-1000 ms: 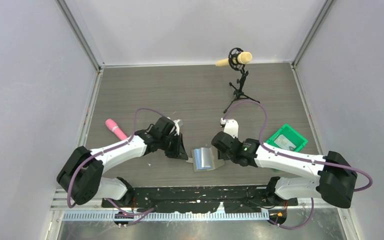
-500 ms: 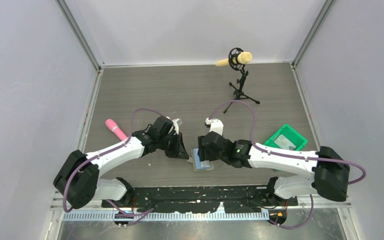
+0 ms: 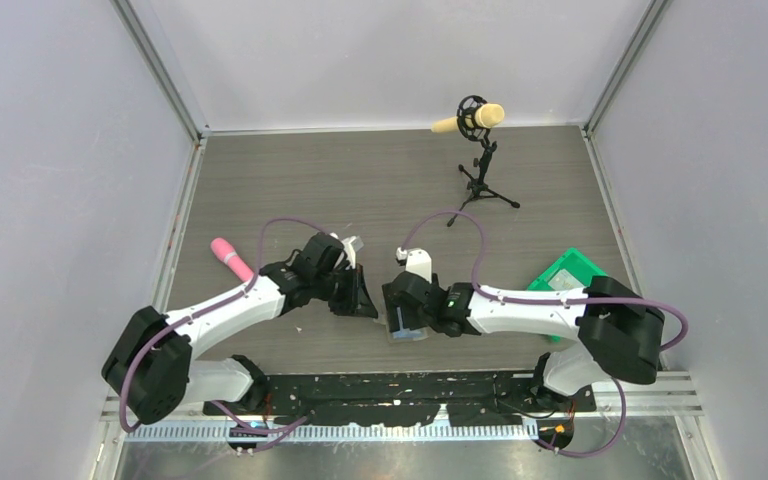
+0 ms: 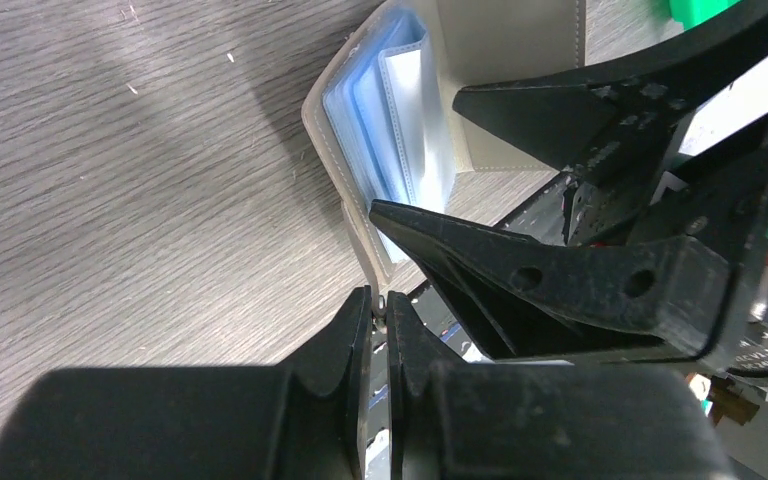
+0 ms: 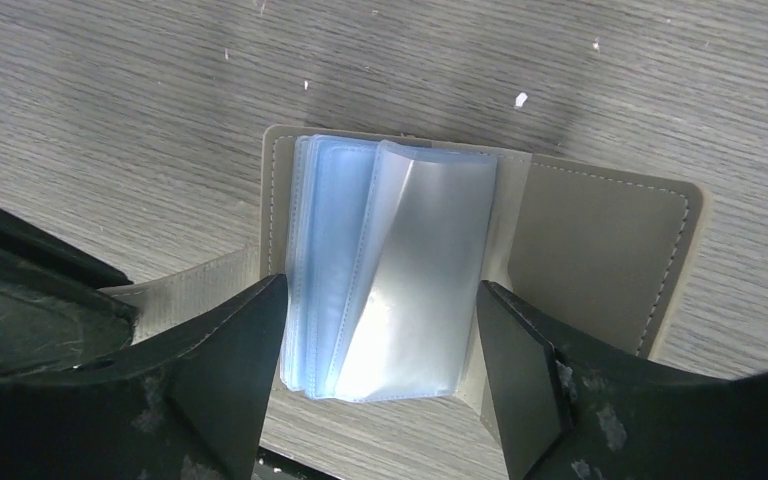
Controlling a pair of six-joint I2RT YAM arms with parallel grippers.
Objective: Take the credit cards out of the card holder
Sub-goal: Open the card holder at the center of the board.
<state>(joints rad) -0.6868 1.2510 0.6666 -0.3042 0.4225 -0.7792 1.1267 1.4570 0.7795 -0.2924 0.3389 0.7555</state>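
The card holder (image 3: 412, 337) lies open on the table near the front edge. Its grey flap (image 5: 600, 250) is spread to the right and its clear, light blue pockets (image 5: 400, 270) stand up in a stack. My left gripper (image 4: 380, 297) is shut on the edge of the holder's left flap (image 4: 360, 215). My right gripper (image 5: 382, 288) is open, one finger on each side of the pocket stack, and I cannot tell if they touch. The front pocket shows a silvery sheet, and I cannot tell whether it is a credit card. In the top view the left gripper (image 3: 368, 306) and the right gripper (image 3: 404, 324) are close together.
A green bin (image 3: 558, 272) stands at the right, partly behind the right arm, with something pale in it. A pink object (image 3: 230, 257) lies at the left. A microphone (image 3: 480, 118) on a small tripod stands at the back. The table's front edge is just below the holder.
My right arm has swung left over the card holder, and its open gripper now straddles the pockets. The left gripper has stayed shut at the holder's left flap.
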